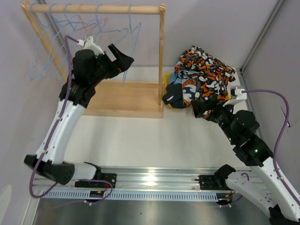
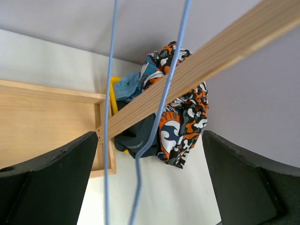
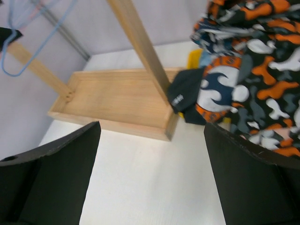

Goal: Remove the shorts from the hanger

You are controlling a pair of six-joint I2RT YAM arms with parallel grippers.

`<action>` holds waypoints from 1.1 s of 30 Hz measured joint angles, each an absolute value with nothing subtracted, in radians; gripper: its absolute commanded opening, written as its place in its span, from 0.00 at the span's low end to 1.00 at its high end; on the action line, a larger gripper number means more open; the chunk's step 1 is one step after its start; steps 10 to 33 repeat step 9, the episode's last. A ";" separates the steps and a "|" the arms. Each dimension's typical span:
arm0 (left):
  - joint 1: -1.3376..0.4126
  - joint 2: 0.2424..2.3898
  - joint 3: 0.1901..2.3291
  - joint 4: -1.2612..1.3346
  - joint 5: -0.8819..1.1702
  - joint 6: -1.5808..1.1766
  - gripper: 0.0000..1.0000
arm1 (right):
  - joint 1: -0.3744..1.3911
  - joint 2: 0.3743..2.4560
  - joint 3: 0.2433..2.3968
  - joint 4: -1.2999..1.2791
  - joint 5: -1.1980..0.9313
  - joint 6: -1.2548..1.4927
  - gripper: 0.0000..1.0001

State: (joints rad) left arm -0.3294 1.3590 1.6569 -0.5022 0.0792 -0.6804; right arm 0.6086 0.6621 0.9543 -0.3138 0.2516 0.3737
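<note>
Between the left gripper's (image 2: 150,180) wide-apart black fingers (image 2: 51,173) a thin light blue wire hanger (image 2: 177,42) hangs free, touching neither. It is one of several bare wire hangers on the pale wooden clothes rack (image 1: 93,8), up at the rail. The right gripper's (image 3: 150,176) fingers (image 3: 51,168) also stand apart, holding nothing, high over the white tabletop (image 1: 140,136) just beside the heap of shorts (image 1: 206,75). That heap lies against the rack's right post. The orange-black-white blotch print pair (image 3: 262,89) is on top, the dark grey pair (image 3: 185,93) and blue-and-orange print pair (image 3: 218,93) are at its near-left edge, and a light blue pair (image 2: 126,86) peeps out on the rack side.
</note>
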 measured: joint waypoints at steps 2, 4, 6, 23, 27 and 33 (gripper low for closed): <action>-0.339 1.290 1.622 -0.505 0.054 -0.654 0.99 | 0.611 0.645 0.973 -0.315 0.189 0.374 0.99; -0.347 1.220 1.582 -0.505 0.025 -0.629 0.99 | 0.612 0.629 1.003 -0.312 0.126 0.374 0.99; -0.350 1.170 1.552 -0.504 0.000 -0.609 0.99 | 0.612 0.619 1.032 -0.306 0.067 0.374 0.98; -0.358 1.132 1.522 -0.507 -0.024 -0.588 0.99 | 0.613 0.608 1.075 -0.286 -0.010 0.374 1.00; -0.358 1.132 1.522 -0.507 -0.024 -0.588 0.99 | 0.613 0.608 1.075 -0.286 -0.010 0.374 1.00; -0.358 1.132 1.522 -0.507 -0.024 -0.588 0.99 | 0.613 0.608 1.075 -0.286 -0.010 0.374 1.00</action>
